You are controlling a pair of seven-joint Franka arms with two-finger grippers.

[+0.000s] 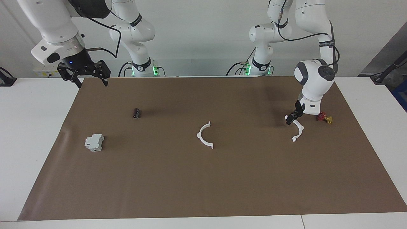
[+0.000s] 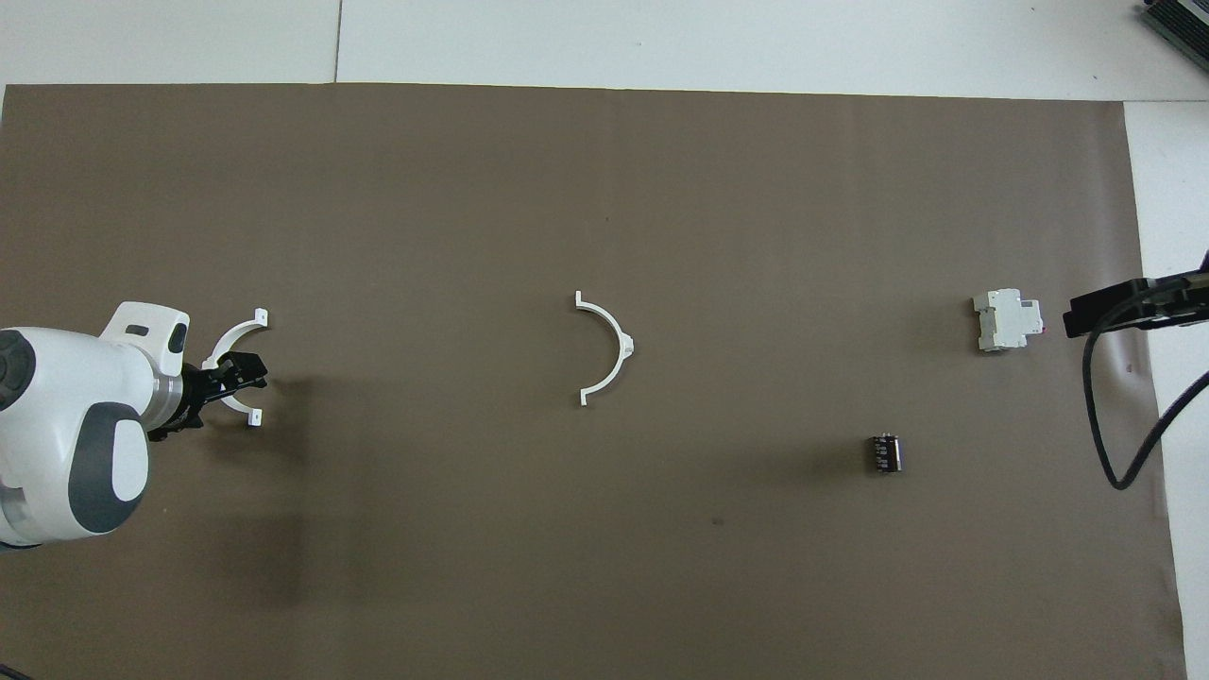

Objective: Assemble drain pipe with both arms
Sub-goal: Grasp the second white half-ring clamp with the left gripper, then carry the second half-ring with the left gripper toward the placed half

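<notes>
left gripper [image 1: 290,120], jaws apart, at one white half-ring [image 1: 298,130]; right gripper [image 1: 90,77], jaws apart, waits above the mat [image 1: 203,178] corner.

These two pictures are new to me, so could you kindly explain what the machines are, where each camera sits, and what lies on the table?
Two white robot arms work at a table covered by a brown mat. One picture faces the robots from across the table; the other looks down from above their own end.

The left pincer is low at one white half-ring, open, gripping nothing yet. The right pincer waits open in the air over the mat's edge.

The second half-ring lies mid-mat. Also there: a grey-white block, a small dark cylinder, and a red-and-yellow piece beside the first half-ring.
</notes>
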